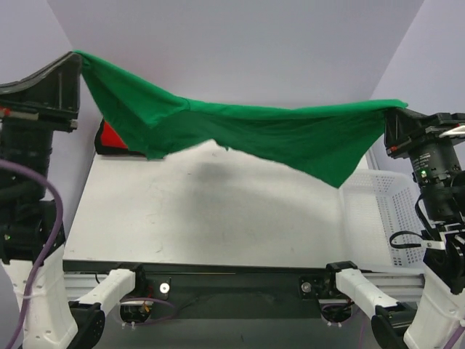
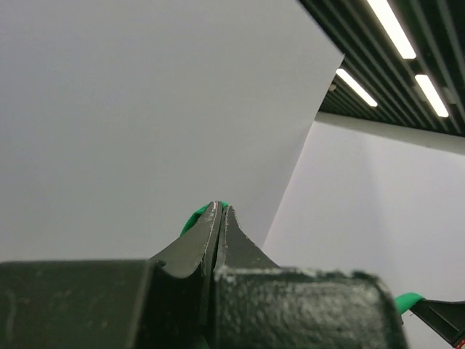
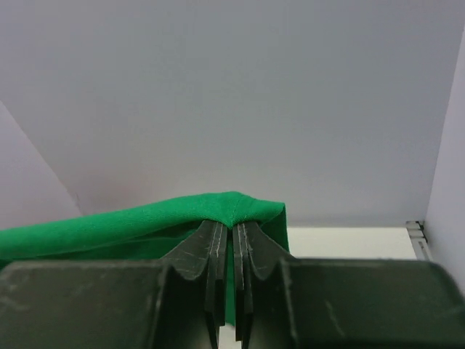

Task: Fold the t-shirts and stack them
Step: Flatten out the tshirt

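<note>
Above the table (image 1: pixel 218 218), limp, creased green t-shirt (image 1: pixel 276 134)

1. Robot lab / test cell, not a home or shop.
2. White table (image 1: pixel 218 218) boxed in by blank pale backdrop panels (image 1: pixel 254 43) at the back and both sides.
3. Arm mounts (image 1: pixel 112 285) bolted to a metal rail (image 1: pixel 232 267) along the near edge; purple cable (image 1: pixel 58 211) runs exposed.
4. Left wrist view, above the panels: dark slatted ceiling (image 2: pixel 396 91) with long strip lights (image 2: pixel 392 27), an industrial/office building fit-out.
</note>
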Robot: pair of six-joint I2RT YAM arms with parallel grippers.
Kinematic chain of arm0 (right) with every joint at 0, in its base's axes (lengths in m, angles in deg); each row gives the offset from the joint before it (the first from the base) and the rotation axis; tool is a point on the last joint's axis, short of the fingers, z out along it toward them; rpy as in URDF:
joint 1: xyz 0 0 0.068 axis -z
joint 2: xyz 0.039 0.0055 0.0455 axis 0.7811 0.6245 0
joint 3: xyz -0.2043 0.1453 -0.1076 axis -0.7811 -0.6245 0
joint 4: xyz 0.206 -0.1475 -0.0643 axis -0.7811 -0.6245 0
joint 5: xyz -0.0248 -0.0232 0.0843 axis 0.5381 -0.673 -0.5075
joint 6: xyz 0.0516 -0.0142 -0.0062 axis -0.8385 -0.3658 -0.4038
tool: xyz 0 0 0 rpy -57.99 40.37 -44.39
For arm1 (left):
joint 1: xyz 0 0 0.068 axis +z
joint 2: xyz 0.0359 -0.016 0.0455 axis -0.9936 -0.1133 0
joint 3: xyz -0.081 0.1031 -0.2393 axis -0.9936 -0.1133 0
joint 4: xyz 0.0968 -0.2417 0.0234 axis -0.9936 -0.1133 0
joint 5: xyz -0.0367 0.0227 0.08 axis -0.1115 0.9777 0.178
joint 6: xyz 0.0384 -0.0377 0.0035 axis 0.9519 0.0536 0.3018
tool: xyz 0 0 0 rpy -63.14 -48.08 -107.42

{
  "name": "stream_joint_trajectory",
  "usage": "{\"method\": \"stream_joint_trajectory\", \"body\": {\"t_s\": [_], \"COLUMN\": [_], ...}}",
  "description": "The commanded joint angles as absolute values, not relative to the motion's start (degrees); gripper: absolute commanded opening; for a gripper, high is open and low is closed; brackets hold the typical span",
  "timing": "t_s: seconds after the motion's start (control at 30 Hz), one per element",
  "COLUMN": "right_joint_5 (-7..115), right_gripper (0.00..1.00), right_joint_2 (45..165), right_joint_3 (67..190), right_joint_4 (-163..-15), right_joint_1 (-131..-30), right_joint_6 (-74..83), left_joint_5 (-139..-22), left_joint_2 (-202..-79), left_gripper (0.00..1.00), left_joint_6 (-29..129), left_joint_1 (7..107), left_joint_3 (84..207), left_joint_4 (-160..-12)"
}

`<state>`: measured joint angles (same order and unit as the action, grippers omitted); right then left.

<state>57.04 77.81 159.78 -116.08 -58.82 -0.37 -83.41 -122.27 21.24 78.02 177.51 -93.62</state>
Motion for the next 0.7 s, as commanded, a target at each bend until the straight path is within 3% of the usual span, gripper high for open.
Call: {"method": "stream_joint_trajectory", "body": {"t_s": [0.0,0.17,0.37,0.53,0.63,0.67], "right_joint_5": [55.38,55.63,57.31,51.43,47.04,44.67], "right_gripper": [0.00,0.00,0.00,0.00,0.01,0.10], "right_joint_2": [79.60,80.92,88.45,99.35,110.59,117.33], "right_joint_3": [160.77,159.02,148.76,139.86,140.55,142.12], "right_joint_4": [-110.88,-110.62,-108.60,-102.89,-101.12,-102.78], "right_joint_1": [-58.57,-58.57,-57.26,-51.45,-48.64,-48.11], "right_joint_6": [-1.80,-3.30,-1.45,-3.91,-4.18,-4.35], "left_joint_5": [-81.54,-81.37,-82.68,-87.07,-89.98,-90.33], "left_joint_2": [-122.30,-124.14,-132.13,-150.74,-164.02,-168.83], "left_gripper": [0.00,0.00,0.00,0.00,0.38,0.53], "left_joint_6": [22.69,22.16,18.31,20.22,22.07,23.29], "left_joint_1": [78.13,78.13,77.87,75.41,74.01,73.57], "left_joint_3": [182.32,184.18,172.34,165.90,168.17,169.84], "left_joint_4": [-89.51,-90.21,-89.43,-91.17,-92.49,-92.76]}}
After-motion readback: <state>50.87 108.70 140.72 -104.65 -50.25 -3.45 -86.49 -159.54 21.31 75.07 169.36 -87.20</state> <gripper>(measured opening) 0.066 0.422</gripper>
